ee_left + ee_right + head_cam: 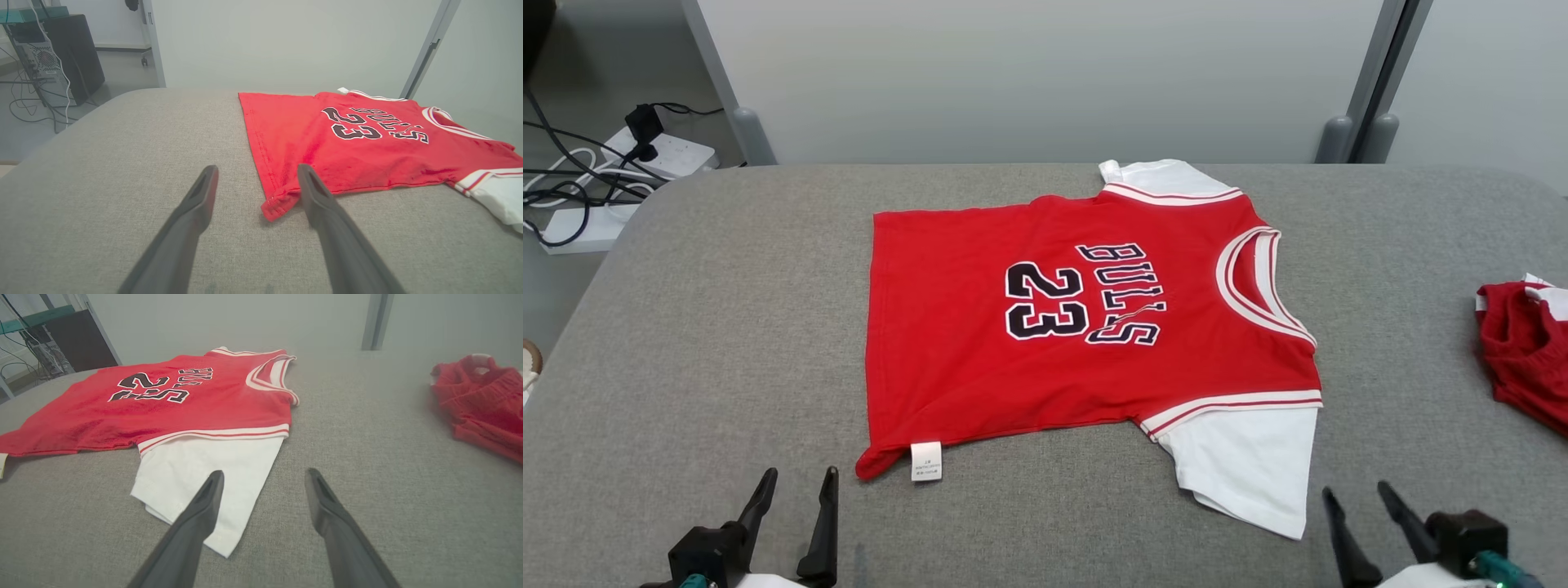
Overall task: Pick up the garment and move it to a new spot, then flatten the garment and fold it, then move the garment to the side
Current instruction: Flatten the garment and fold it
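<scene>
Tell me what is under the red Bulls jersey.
The Bulls jersey lies flat on the grey fabric surface. A white care label sticks out at its near hem corner. Anything beneath the cloth itself is covered.

red jersey (171, 404) spread flat, spread pincer (265, 477) empty, crumpled red cloth (482, 404)

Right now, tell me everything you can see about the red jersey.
The jersey is red with white sleeves, striped trim, and BULLS 23 in black lettering. It lies spread flat, front up, on the grey table, collar toward the robot's right. A white label sticks out at its curled near hem corner. Nothing else touches it.
</scene>
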### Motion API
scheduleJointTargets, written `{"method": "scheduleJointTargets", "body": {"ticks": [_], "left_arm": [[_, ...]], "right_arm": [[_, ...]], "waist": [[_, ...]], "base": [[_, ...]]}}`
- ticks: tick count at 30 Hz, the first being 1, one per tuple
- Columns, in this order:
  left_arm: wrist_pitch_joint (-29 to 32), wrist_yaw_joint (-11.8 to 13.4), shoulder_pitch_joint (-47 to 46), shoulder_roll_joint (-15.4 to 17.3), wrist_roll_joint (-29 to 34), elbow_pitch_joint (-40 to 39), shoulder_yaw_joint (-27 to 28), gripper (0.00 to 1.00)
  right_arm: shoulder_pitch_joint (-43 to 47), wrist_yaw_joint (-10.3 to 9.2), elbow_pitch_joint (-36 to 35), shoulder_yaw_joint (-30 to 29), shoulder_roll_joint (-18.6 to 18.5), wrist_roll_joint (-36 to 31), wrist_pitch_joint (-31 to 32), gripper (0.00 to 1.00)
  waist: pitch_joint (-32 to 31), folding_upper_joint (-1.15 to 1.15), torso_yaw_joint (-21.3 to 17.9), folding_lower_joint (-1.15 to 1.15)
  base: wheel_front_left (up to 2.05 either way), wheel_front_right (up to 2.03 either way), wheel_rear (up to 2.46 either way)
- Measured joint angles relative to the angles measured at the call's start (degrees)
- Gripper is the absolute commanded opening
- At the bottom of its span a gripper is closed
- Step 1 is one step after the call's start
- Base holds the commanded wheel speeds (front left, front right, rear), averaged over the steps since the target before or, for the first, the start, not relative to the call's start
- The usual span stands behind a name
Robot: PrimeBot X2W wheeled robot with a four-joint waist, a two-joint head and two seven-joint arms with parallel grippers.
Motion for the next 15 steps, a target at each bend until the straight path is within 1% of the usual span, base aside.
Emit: {"method": "scheduleJointTargets", "body": {"ticks": [7,12,15], "left_arm": [[0.00,-0.01,-0.01,0.15,-0.47,0.37,-1.19,1.00],[0.00,-0.01,-0.10,0.18,-0.54,0.36,-2.15,1.00],[0.00,-0.01,-0.13,0.22,-0.67,0.34,-2.24,1.00]], "right_arm": [[-0.23,0.01,6.25,4.07,0.67,1.20,0.00,1.00],[-2.06,0.01,10.32,5.56,1.85,2.77,0.00,1.00],[-3.00,0.01,11.43,5.79,2.05,3.31,0.00,1.00]], "waist": [[0.76,0.00,0.99,0.00],[1.84,0.00,2.01,0.00],[2.43,0.00,2.45,0.00]], "base": [[0.00,0.00,0.00],[0.00,0.00,0.00],[0.00,0.00,0.00]]}}
